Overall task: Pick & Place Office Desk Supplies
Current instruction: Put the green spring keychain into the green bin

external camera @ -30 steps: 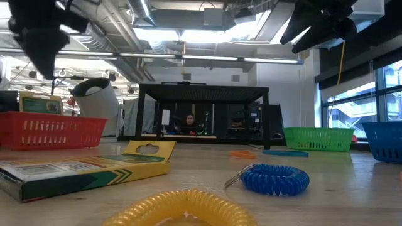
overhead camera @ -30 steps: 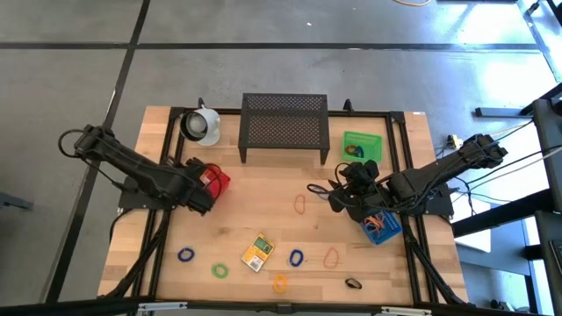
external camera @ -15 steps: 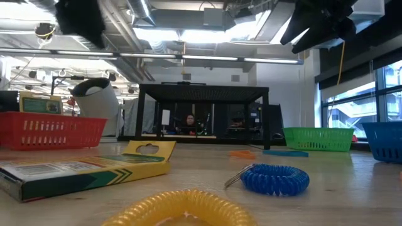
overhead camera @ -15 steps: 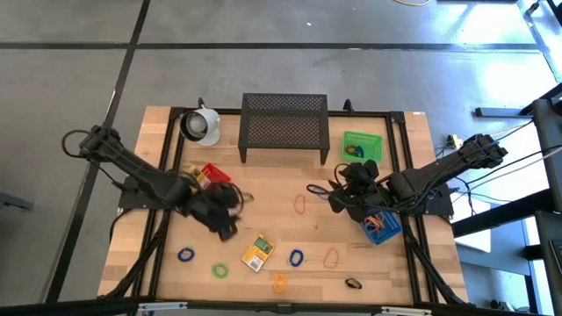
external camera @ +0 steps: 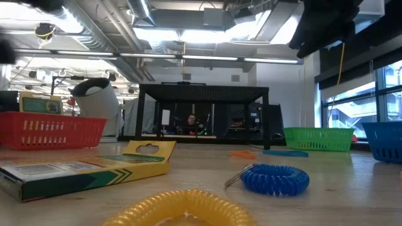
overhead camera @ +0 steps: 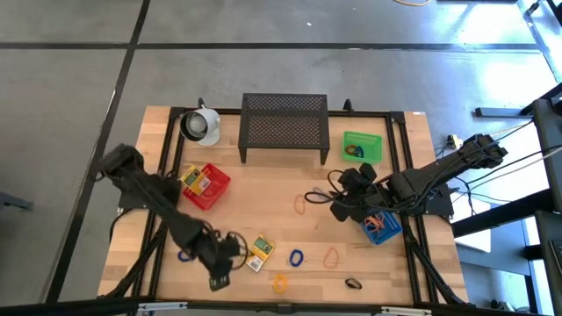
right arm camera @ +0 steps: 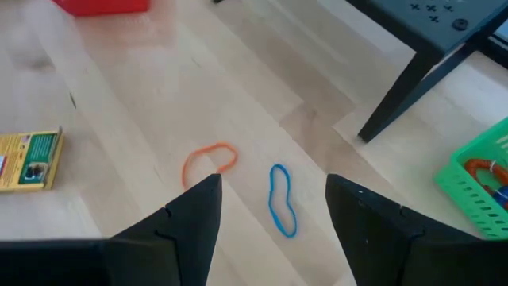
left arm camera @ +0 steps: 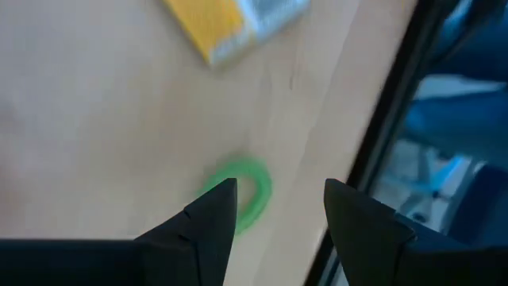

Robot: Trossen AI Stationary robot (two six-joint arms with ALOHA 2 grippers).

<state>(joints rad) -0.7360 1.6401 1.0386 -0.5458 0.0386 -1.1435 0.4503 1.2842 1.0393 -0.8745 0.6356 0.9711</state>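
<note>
From above, your left hand (overhead camera: 219, 263) hangs near the bench's (overhead camera: 263, 189) front edge, released and empty, beside the yellow packet (overhead camera: 258, 252) and over the green loop. Your right hand (overhead camera: 338, 208) waits toward the right edge, fingers apart, holding nothing.

Level with the bench, the packet (external camera: 81, 166) and a blue coiled loop (external camera: 274, 178) lie in front.

At the left wrist, the green loop (left arm camera: 248, 193) sits just beyond the fingers (left arm camera: 208, 226).

At the right wrist, an orange loop (right arm camera: 208, 161) and a blue loop (right arm camera: 281, 199) lie ahead
</note>
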